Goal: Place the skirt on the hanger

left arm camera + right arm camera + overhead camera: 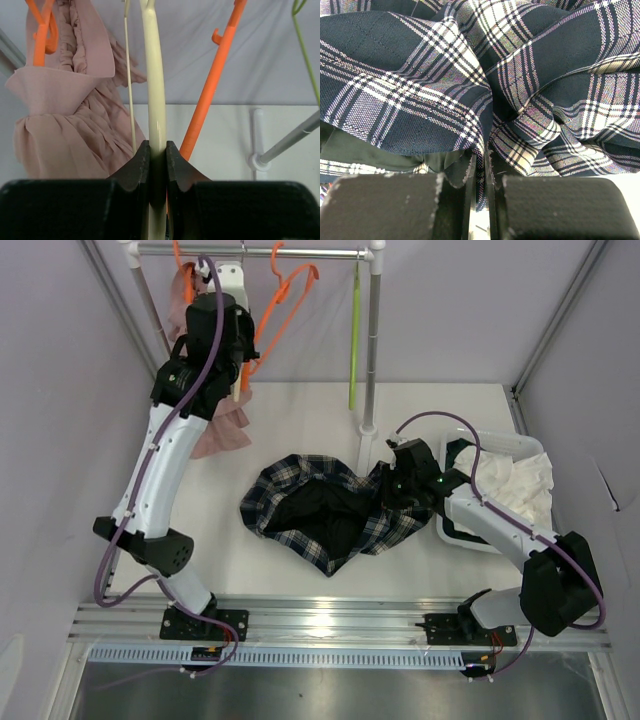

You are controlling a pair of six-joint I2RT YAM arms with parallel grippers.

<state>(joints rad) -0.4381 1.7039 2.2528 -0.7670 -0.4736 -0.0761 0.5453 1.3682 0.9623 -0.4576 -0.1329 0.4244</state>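
Skirt [320,510] lies crumpled mid-counter [300,430] in the top view, its dark opening gaping. In the left wrist view, the left pincer [157,150] is clamped on the cream hanger [156,90]. In the right wrist view, the right pincer [482,167] is closed on a plaid fold; the cloth looks light and limp and will likely sag, so the waistband seems the best hold.

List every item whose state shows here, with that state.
skirt, crumpled on table, edge pinched
hanger, upright, clamped
left gripper, shut on hanger
right gripper, shut on skirt
pink garment, hanging on orange hanger
lime-green hanger, hanging from rail
white cloth, heaped in basket
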